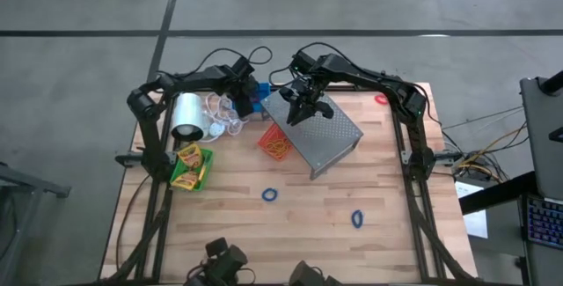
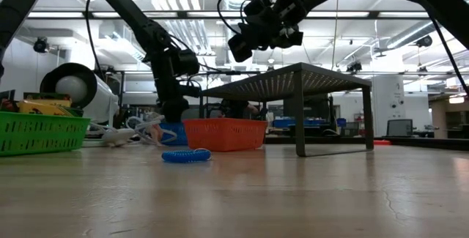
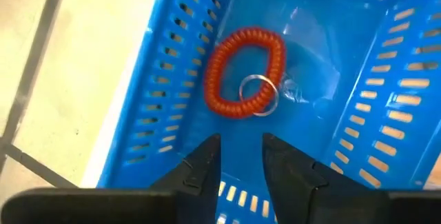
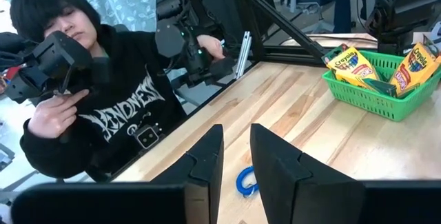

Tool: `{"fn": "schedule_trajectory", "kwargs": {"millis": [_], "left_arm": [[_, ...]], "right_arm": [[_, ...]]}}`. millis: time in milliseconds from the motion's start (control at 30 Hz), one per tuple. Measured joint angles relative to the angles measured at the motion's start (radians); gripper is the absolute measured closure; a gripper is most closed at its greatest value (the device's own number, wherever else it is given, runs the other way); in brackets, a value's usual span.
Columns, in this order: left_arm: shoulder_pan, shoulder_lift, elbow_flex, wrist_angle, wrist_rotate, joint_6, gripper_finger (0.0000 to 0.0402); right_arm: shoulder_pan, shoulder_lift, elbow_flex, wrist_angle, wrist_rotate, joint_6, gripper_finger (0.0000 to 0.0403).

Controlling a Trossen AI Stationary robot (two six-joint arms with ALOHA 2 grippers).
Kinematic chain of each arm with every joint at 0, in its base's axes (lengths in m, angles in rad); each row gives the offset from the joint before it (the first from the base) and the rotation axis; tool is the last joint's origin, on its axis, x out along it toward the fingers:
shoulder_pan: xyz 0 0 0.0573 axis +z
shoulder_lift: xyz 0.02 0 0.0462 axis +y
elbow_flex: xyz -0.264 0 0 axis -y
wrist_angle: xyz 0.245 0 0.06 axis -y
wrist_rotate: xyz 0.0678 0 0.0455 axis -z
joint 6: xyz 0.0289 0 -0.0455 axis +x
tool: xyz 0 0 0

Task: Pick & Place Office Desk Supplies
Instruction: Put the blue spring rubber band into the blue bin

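A red coiled ring band (image 3: pixel 215 79) with a metal key ring lies flat on the floor of the blue bin (image 3: pixel 158 93). My left gripper (image 3: pixel 240 141) stands open just above it, pointing steeply down into the bin (image 1: pixel 258 101), and touches nothing. My right gripper (image 4: pixel 236 131) hovers open and empty above the grey rack (image 1: pixel 325 132), pointing about level. Two crayon boxes (image 4: pixel 355 64) lie in the green bin (image 1: pixel 189 167). The orange bin (image 1: pixel 274 143) stands by the rack's left side. Blue ring bands (image 1: pixel 269 194) (image 1: pixel 357 219) lie on the table's near half. A red band (image 1: pixel 380 99) lies at the far right.
A white lamp (image 1: pixel 186 117) with loose white cord (image 1: pixel 222 114) sits left of the blue bin. The rack stands on legs near the table's middle. A person (image 4: pixel 103 100) holding a device sits beyond the table's edge in the right wrist view.
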Motion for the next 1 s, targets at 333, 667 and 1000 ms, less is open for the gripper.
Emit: {"fn": "schedule_trajectory", "kwargs": {"millis": [333,667,1000], "left_arm": [[0.0,-0.081,0.099,-0.011,-0.095,0.018,0.0291],[-0.034,-0.368,0.132,-0.002,-0.113,-0.103,0.029],[-0.236,-0.656,0.128,0.031,-0.004,-0.234,0.029]], "right_arm": [[0.005,0.0,-0.001,0.001,-0.001,0.047,0.0327],[0.004,-0.002,0.044,-0.001,0.043,0.176,0.0337],[0.006,-0.041,0.184,-0.004,0.416,0.348,0.0357]]}}
